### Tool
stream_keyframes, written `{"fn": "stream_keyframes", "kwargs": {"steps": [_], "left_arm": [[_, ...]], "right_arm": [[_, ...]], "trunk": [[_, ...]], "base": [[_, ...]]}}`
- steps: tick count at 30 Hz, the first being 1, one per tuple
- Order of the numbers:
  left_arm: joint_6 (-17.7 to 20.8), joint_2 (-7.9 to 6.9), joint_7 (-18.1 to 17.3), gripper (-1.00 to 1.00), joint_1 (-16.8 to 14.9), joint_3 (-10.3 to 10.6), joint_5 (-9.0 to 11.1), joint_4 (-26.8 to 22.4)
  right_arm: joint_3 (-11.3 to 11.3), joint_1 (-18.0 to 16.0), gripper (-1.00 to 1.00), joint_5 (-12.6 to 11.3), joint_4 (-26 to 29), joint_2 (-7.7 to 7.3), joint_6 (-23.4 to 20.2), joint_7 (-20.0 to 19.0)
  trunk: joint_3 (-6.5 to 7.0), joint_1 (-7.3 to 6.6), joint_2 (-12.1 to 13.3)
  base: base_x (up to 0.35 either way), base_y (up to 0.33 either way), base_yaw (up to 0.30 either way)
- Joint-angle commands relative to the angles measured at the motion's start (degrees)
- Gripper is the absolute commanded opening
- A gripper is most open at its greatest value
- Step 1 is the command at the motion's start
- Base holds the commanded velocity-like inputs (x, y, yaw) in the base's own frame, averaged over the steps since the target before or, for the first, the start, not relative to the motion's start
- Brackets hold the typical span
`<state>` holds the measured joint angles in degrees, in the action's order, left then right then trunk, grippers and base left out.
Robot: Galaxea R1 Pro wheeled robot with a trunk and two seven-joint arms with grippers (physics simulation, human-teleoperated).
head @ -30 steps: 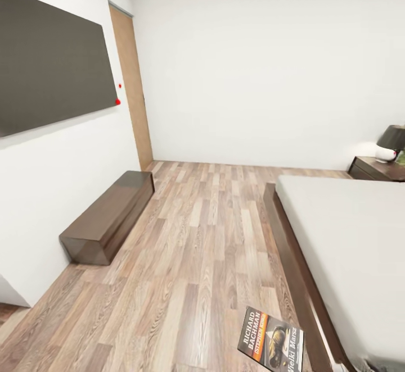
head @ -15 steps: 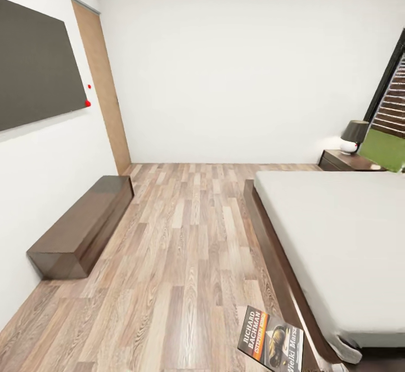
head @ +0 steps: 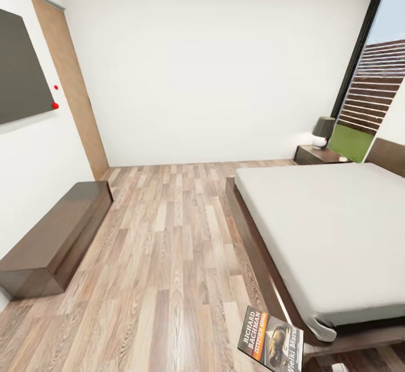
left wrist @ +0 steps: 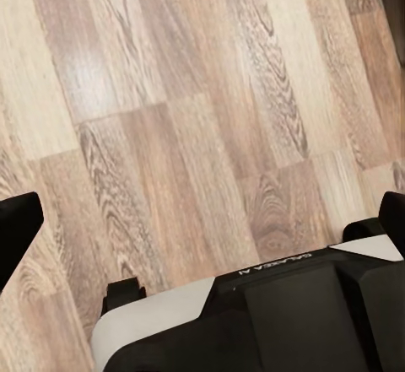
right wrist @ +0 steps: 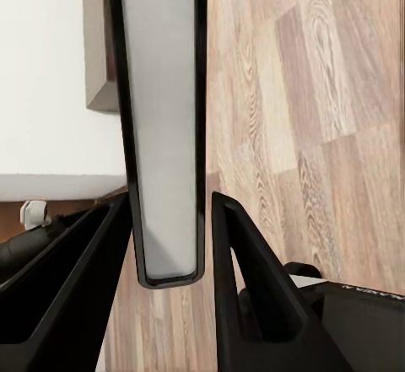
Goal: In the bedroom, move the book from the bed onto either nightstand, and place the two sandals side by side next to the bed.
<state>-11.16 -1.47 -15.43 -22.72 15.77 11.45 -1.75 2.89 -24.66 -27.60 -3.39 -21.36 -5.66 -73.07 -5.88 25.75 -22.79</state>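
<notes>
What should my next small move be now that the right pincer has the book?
Probably drive forward along the bed toward the nightstand by the window. The right pincer is shut on the book, seen edge-on between its fingers, and the book hangs over the floor, well short of the nightstand.

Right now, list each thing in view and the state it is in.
book: clamped edge-on in the right gripper, off the bed.
left gripper: open, holding nothing, over the floor.
bed: mattress bare.
nightstand: lamp on top.
door: shut.
</notes>
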Motion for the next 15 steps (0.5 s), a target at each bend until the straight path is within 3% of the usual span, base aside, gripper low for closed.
{"fn": "stream_keyframes", "kwargs": {"steps": [1,5,15], "left_arm": [[-0.17,-0.02,-0.21,1.0,-0.04,0.49,0.59,0.03],[-0.17,-0.02,-0.21,1.0,-0.04,0.49,0.59,0.06],[-0.17,0.06,-0.21,1.0,-0.04,0.49,0.59,0.08]], "right_arm": [[0.28,-0.12,-1.0,-0.52,-0.18,0.01,-0.58,-0.23],[0.3,-0.12,-1.0,-0.51,-0.17,0.02,-0.58,-0.23],[0.37,-0.12,-1.0,-0.44,-0.13,0.01,-0.58,-0.31]], "trunk": [[-0.12,0.04,-0.13],[-0.12,0.04,-0.13],[-0.12,0.04,-0.13]], "base": [[0.0,0.0,-0.21],[0.0,0.0,-0.104],[0.0,0.0,-0.003]]}}
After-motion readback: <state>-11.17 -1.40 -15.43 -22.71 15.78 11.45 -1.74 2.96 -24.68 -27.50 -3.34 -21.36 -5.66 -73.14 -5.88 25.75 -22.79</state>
